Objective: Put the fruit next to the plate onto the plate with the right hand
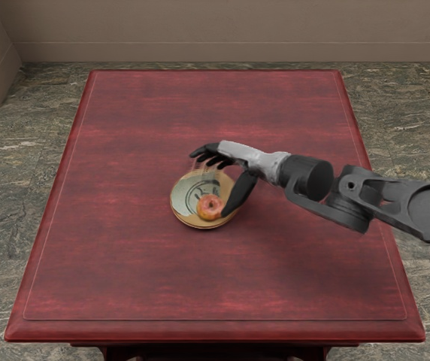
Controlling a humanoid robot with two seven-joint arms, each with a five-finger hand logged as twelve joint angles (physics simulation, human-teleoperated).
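The fruit (210, 207) is seen lying on the plate (185, 197), in its near right part, close to the rim. It is round, so no long axis can be made out. A paler dimple at its middle is turned upward and slightly toward the near edge of the table (125, 286). The plate is set near the table's middle.

The right hand (230, 159) is held over the plate's far right side, with its arm (365, 199) brought in from the right edge and stretched low across the table. The palm is turned downward and to the left. The fingers (206, 154) are spread and extended leftward above the plate's far rim, well clear of the fruit. The thumb (239, 194) is pointed down toward the near side, its tip just beside the fruit's right flank; whether it touches cannot be told. Nothing is gripped: the hand is held open.
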